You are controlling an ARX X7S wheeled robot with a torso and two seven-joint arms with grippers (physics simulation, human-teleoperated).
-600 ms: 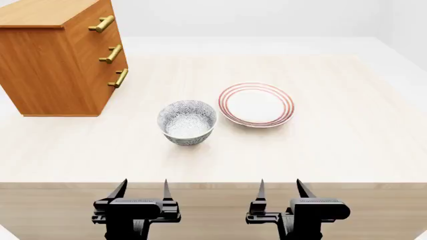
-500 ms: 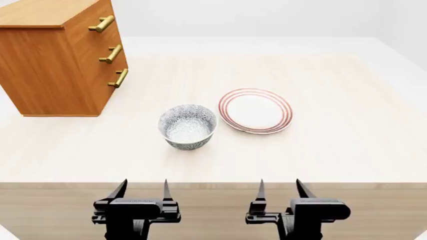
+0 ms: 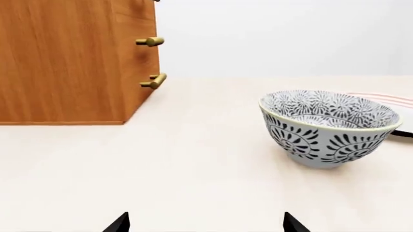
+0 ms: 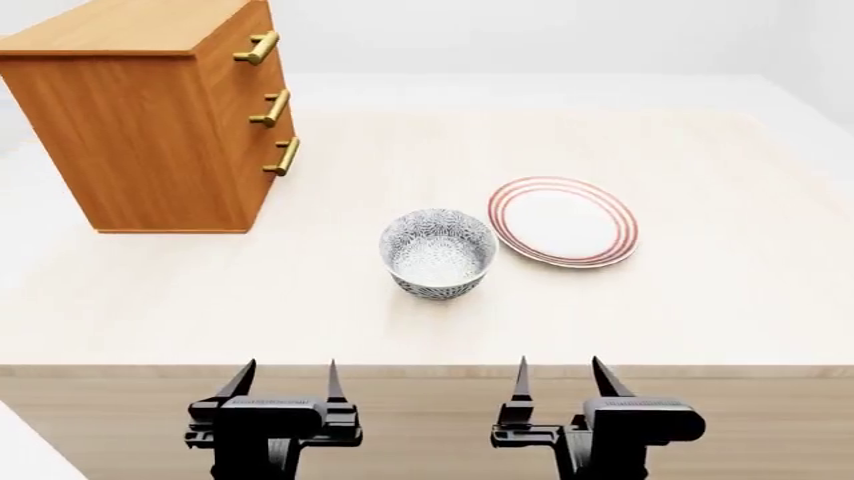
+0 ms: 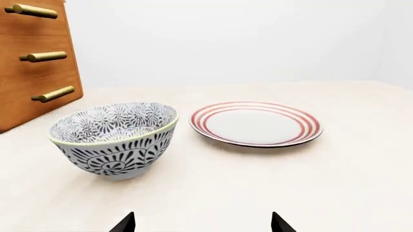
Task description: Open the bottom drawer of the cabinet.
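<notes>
Task not started as far as can be judged: all three drawer fronts of the cabinet [image 4: 167, 125] sit flush, none pulled out. The bottom drawer [image 4: 274, 165] is the lowest of the three, its brass bar handle [image 4: 283, 157] facing toward the middle of the tabletop [image 4: 694, 300]. Cabinet stands at the far left of the tabletop in the head view, well apart from both arms. Left pincer [image 4: 284, 385] released, fingers spread, holding nothing; it hangs at the near edge of the tabletop, pointing forward. Right pincer [image 4: 559, 382] likewise released and empty, at the same near edge, to the right. Neither touches anything. Remaining, by my estimate: the whole job, i.e. reach to the lowest handle, close on it, draw the drawer out. The left arm looks the nearer candidate. Between the arms and the far side sits a patterned bowl [image 4: 438, 252], upright, roughly centre, with a red-ringed plate [image 4: 562, 221] just beside it on the right, the two apart in the head view. The bowl lies right of a straight line from the left pincer to the handle, so it may not obstruct, but clearance should be watched. Surface: pale wood-grain tabletop, flat and matte, otherwise bare in view. Room: plain white walls and pale floor, even diffuse light, no other furniture visible.
</notes>
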